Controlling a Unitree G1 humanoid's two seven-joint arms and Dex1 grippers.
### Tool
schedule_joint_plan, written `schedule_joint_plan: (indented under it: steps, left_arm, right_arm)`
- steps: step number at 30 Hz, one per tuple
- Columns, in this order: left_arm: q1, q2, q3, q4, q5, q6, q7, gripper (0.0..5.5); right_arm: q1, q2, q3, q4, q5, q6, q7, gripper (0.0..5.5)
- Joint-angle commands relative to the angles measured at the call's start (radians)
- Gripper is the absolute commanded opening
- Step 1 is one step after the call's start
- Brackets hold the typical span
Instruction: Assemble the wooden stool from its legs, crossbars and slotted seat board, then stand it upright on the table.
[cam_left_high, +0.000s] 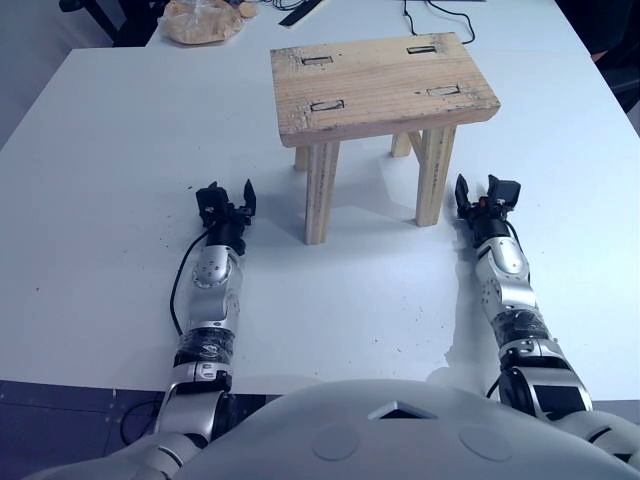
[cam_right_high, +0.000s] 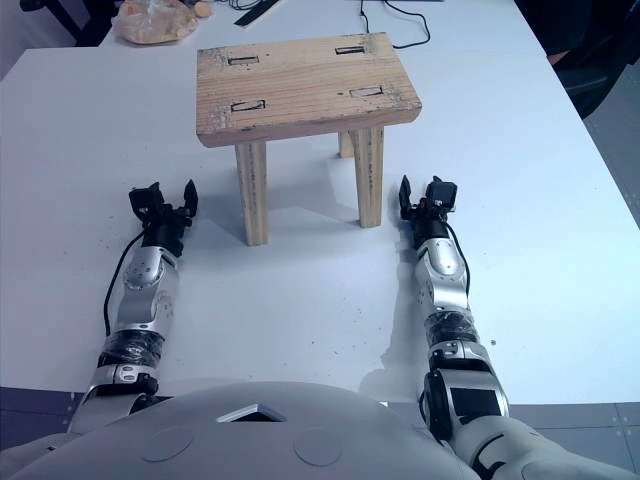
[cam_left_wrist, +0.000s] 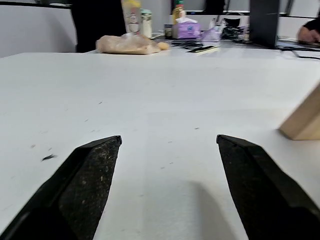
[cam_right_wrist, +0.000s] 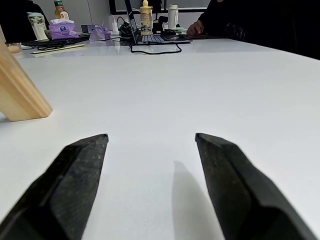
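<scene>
The wooden stool (cam_left_high: 380, 82) stands upright on the white table (cam_left_high: 110, 180), its slotted seat board on top and its legs below. My left gripper (cam_left_high: 229, 192) moves just above the table to the left of the front left leg (cam_left_high: 320, 190), open and holding nothing. My right gripper (cam_left_high: 478, 186) lies to the right of the front right leg (cam_left_high: 435, 172), also open and apart from the wood. A stool leg foot (cam_left_wrist: 302, 120) shows in the left wrist view past my open fingers (cam_left_wrist: 92, 170). Another leg foot (cam_right_wrist: 20, 95) appears in the right wrist view.
A plastic bag of food (cam_left_high: 203, 22) sits at the table's far left edge. Black cables (cam_left_high: 440, 15) lie at the far edge behind the stool. Bottles and a laptop (cam_right_wrist: 150, 30) stand far off on the table.
</scene>
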Motion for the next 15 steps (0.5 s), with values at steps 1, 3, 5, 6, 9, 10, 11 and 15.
schedule_joint_plan:
  steps: [1, 3, 5, 6, 9, 10, 11, 15]
  left_arm:
    - [-0.021, -0.013, 0.033, 0.038, 0.012, -0.009, 0.017, 3.53]
    - [-0.015, -0.022, 0.04, 0.041, 0.02, -0.017, 0.019, 3.53]
    - [-0.008, -0.035, 0.034, 0.036, 0.027, -0.024, 0.013, 3.53]
    - [-0.004, -0.04, 0.026, 0.03, 0.036, -0.028, 0.01, 3.53]
    - [0.004, -0.054, 0.008, 0.015, 0.062, -0.036, 0.015, 3.53]
    - [0.004, -0.055, 0.007, 0.018, 0.075, -0.036, 0.022, 3.53]
    - [0.004, -0.053, 0.005, 0.021, 0.09, -0.035, 0.029, 3.53]
    - [0.011, -0.053, 0.014, 0.015, 0.099, -0.037, 0.031, 3.53]
  right_arm:
    - [0.002, 0.009, -0.019, 0.054, -0.027, 0.012, 0.002, 3.2]
    - [-0.002, 0.01, -0.027, 0.065, -0.037, 0.01, 0.001, 3.2]
    - [-0.006, 0.008, -0.031, 0.076, -0.047, 0.011, -0.002, 3.2]
    - [-0.01, 0.007, -0.033, 0.078, -0.051, 0.014, -0.005, 3.2]
    - [-0.026, 0.011, -0.033, 0.073, -0.066, 0.03, -0.01, 3.2]
    - [-0.033, 0.017, -0.033, 0.063, -0.065, 0.042, -0.008, 3.2]
    - [-0.042, 0.026, -0.037, 0.049, -0.061, 0.058, -0.009, 3.2]
    - [-0.095, 0.048, -0.042, 0.022, -0.062, 0.128, -0.023, 3.2]
